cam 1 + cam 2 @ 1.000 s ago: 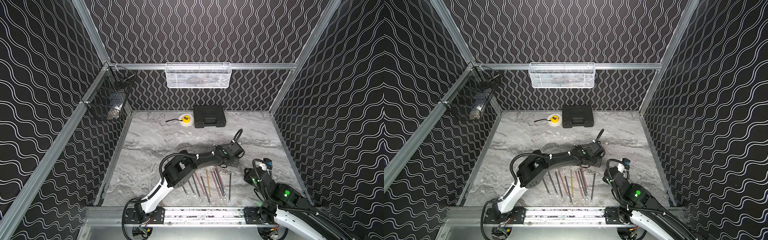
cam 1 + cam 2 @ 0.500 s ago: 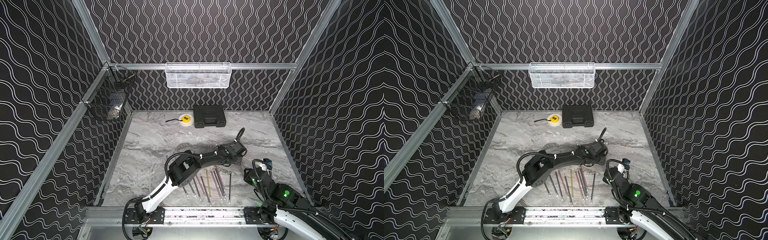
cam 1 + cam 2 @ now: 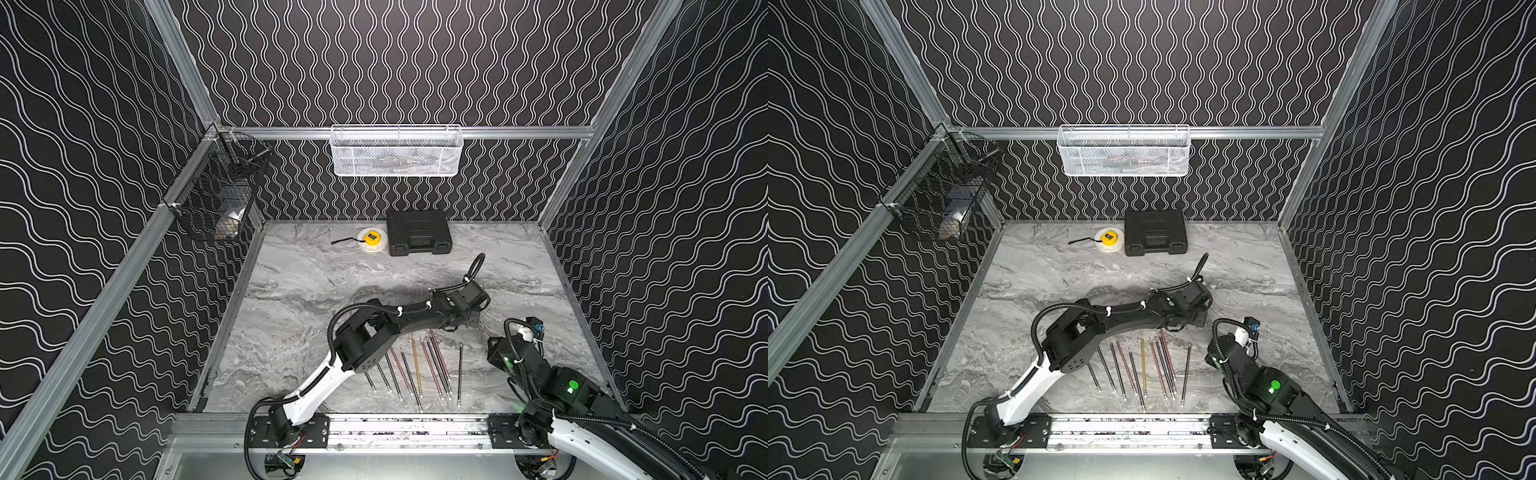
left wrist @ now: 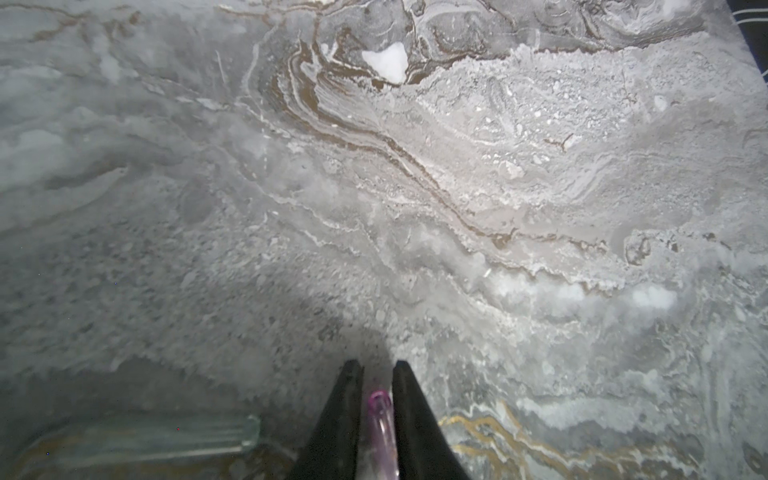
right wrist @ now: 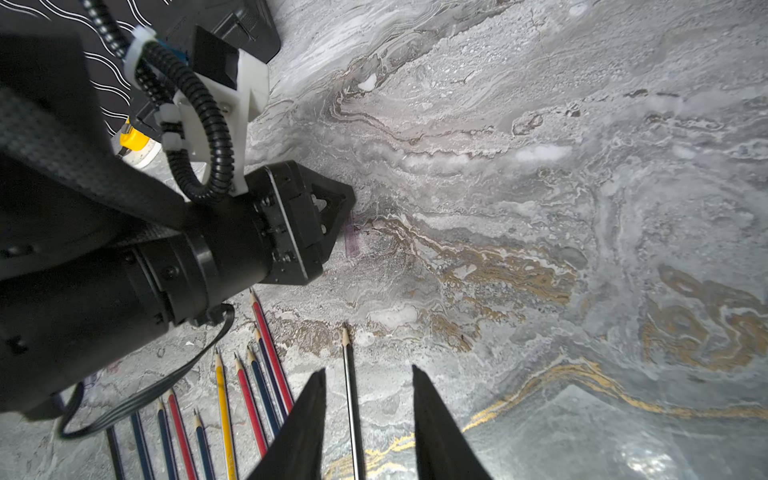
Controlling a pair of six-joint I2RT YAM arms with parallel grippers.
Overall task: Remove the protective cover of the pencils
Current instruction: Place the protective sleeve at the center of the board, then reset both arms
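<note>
Left end effector (image 4: 377, 365) around slim pink translucent cover (image 4: 379, 415), grip unclear, right end effector (image 5: 368, 370) parted

Thin pencils (image 3: 417, 365) — dark, red, one yellow, points bare — lie fanned flat, well apart from the case (image 3: 419, 232); a pinkish cover (image 4: 380, 419) lies on their case-ward side.

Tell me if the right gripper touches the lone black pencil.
Apart. Right wrist view: the black pencil lies between the right gripper's open fingers, table showing either side.
</note>
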